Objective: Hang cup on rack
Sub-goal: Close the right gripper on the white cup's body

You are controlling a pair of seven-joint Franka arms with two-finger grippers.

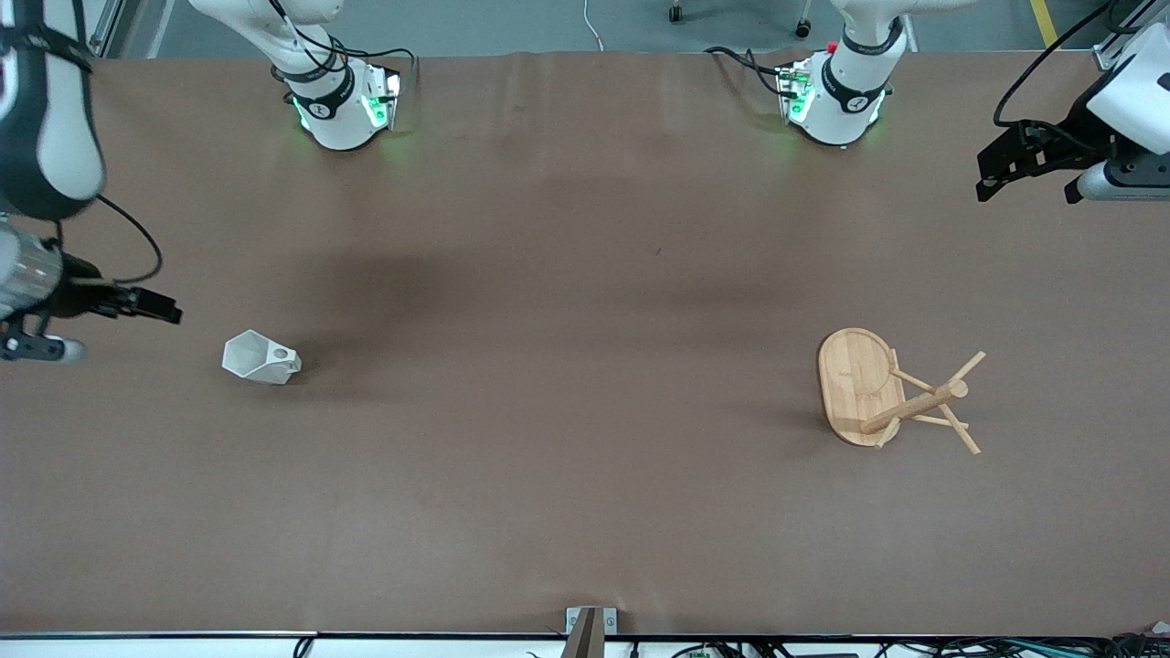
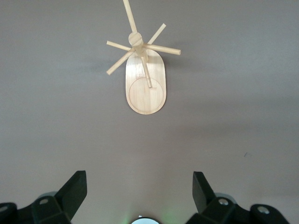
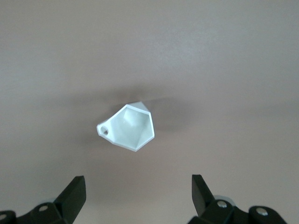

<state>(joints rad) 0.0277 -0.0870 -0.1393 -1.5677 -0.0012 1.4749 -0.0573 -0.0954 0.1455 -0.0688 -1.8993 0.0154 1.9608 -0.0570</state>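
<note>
With the cup [image 1: 260, 357] upright well apart from the rack [image 1: 891, 392], toward the right arm's end, the right gripper [image 3: 138, 196], spread wide above it, should descend squarely over the body, while the left gripper [image 2: 138, 195], also wide, waits above the rack.

This was a robotics lab or test cell rather than a home. Two white arm bases [image 1: 343, 105] [image 1: 836, 96] with green status lights were bolted along the far edge of a wide table [image 1: 585, 512] covered in plain brown matting, with black cables [image 1: 749, 59] trailing from them. Past the table lay a grey industrial floor [image 1: 512, 23] with a yellow painted line [image 1: 1042, 18], caster wheels [image 1: 675, 13] and aluminium framing [image 1: 1122, 37]. More wiring [image 1: 969, 647] ran along the near edge, beside a camera mount [image 1: 590, 631].
</note>
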